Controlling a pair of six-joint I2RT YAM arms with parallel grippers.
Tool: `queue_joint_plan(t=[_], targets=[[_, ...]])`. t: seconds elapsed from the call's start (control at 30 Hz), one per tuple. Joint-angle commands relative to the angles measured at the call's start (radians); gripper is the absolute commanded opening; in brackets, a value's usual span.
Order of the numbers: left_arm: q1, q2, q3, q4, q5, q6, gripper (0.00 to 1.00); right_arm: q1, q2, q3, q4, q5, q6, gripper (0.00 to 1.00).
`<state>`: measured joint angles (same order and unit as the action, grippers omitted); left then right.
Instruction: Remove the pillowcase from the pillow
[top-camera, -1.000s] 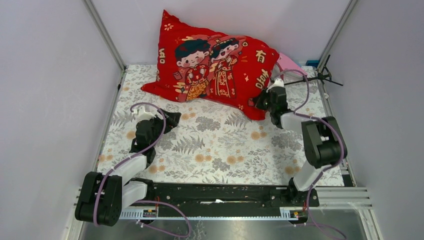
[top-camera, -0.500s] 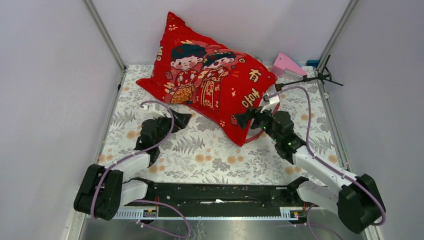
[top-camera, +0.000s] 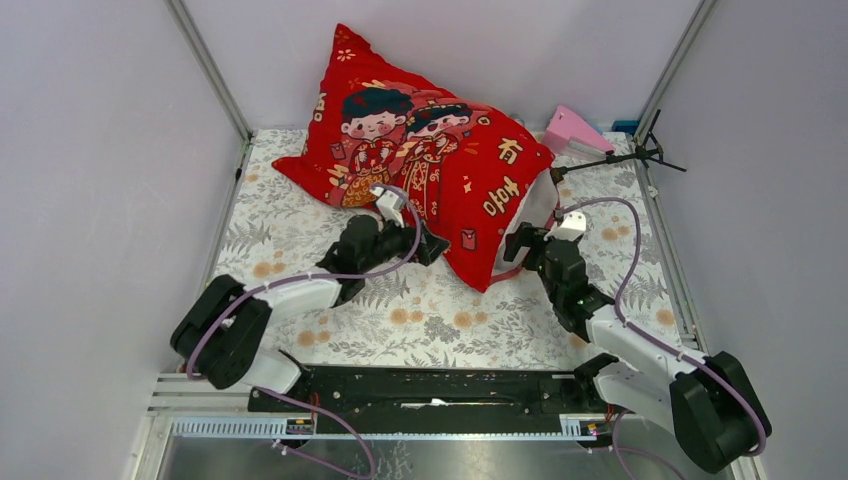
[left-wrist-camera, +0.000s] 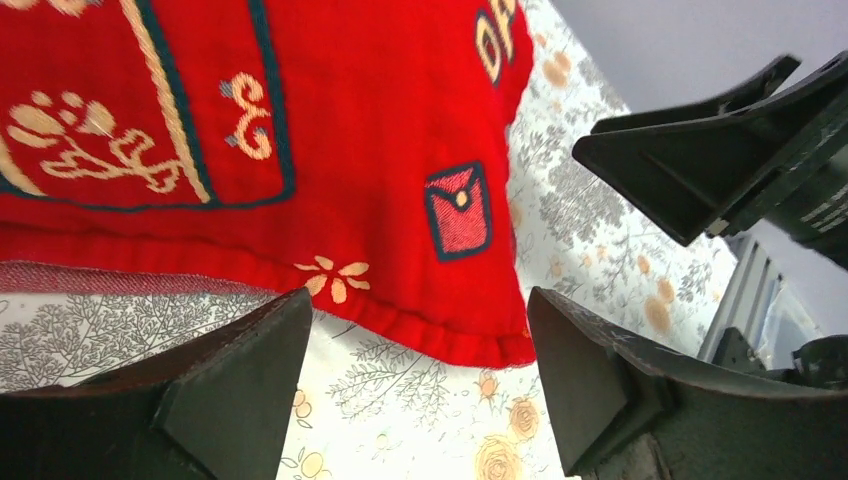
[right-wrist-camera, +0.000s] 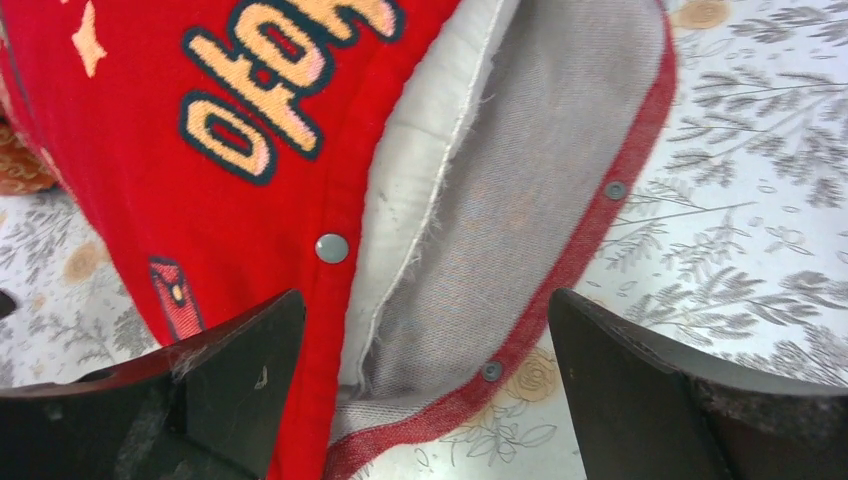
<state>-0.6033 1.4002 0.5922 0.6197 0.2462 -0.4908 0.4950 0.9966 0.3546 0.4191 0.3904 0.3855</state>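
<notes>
Top external view: bright red pillowcase (top-camera: 420, 160) at the far middle of the grey floral table cloth (top-camera: 440, 310), propped against the back wall (top-camera: 450, 40), printed figures facing up and forward, open mouth at the near right corner. Inside, white pillow (top-camera: 541, 200), seen only as a strip through that mouth. From the right wrist, same strip of pillow (right-wrist-camera: 430, 150) between the red front panel and the grey lining (right-wrist-camera: 520, 220), with round snap studs (right-wrist-camera: 332, 247) undone along both hems. Right gripper (top-camera: 520, 245) just in front of the mouth, fingers spread wide to either side, hold on nothing. Left gripper (top-camera: 432, 248) at the near lower hem left of the mouth, likewise spread wide with the hem seen between its fingers (left-wrist-camera: 250, 370), nothing clamped. Farther out, pink object (top-camera: 575, 128) at the far right corner.
</notes>
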Motion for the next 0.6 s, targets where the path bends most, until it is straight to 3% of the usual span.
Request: queue_joint_plan(t=[0.0, 0.1, 0.27, 0.4, 0.47, 0.5, 0.57], targets=[[-0.009, 0.067, 0.064, -0.036, 0.056, 0.049, 0.85, -0.017, 0.100, 0.036, 0.110, -0.225, -0.008, 0.99], [-0.009, 0.061, 0.054, -0.028, 0.022, 0.036, 0.85, -0.017, 0.225, 0.110, 0.100, -0.378, -0.023, 0.97], [-0.007, -0.011, 0.004, -0.014, -0.065, 0.041, 0.87, -0.017, 0.331, 0.153, 0.120, -0.507, -0.034, 0.73], [-0.007, -0.040, -0.014, -0.007, -0.102, 0.039, 0.88, -0.012, 0.388, 0.187, 0.126, -0.633, -0.039, 0.40], [-0.007, -0.049, -0.021, -0.004, -0.118, 0.038, 0.88, -0.003, 0.411, 0.206, 0.133, -0.723, -0.058, 0.11], [-0.007, -0.056, -0.024, -0.005, -0.126, 0.038, 0.88, 0.008, 0.416, 0.213, 0.137, -0.770, -0.074, 0.04], [-0.007, -0.072, -0.031, -0.006, -0.136, 0.043, 0.88, 0.046, 0.403, 0.203, 0.169, -0.824, -0.114, 0.00]])
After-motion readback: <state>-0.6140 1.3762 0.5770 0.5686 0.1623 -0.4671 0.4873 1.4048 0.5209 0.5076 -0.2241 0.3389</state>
